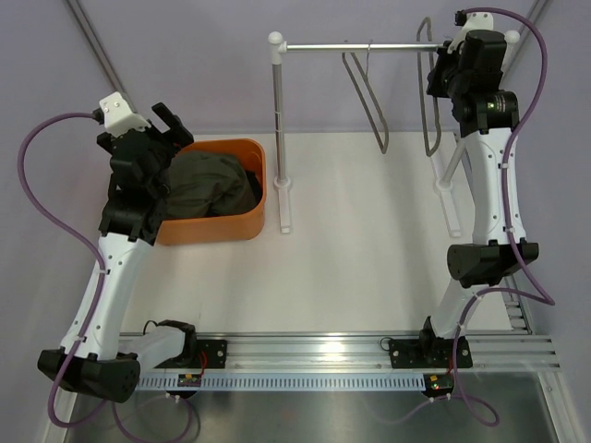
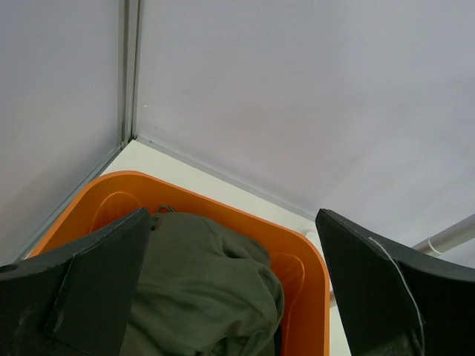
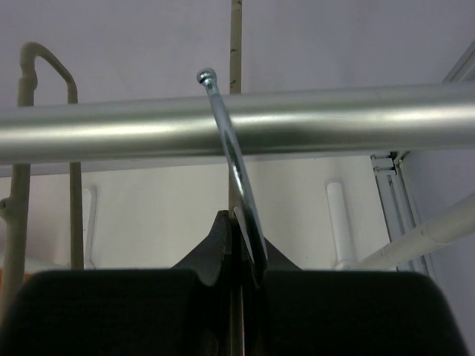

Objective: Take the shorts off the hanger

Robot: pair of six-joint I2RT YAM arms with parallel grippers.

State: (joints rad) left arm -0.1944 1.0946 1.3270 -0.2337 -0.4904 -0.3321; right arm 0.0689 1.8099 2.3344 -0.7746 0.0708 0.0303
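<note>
Nearest me, the left gripper hangs spread wide over the orange tub, where the olive shorts lie bunched and loose. At the back, the right gripper pinches the wire hook of a bare hanger on the rail. I'd have it let go only once the hook sits squarely over the rail, then back off straight.

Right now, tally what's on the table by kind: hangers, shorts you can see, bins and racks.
Hangers: 2
Olive shorts, in plain sight: 1
Orange bin: 1
Clothes rack: 1
Total: 5
</note>
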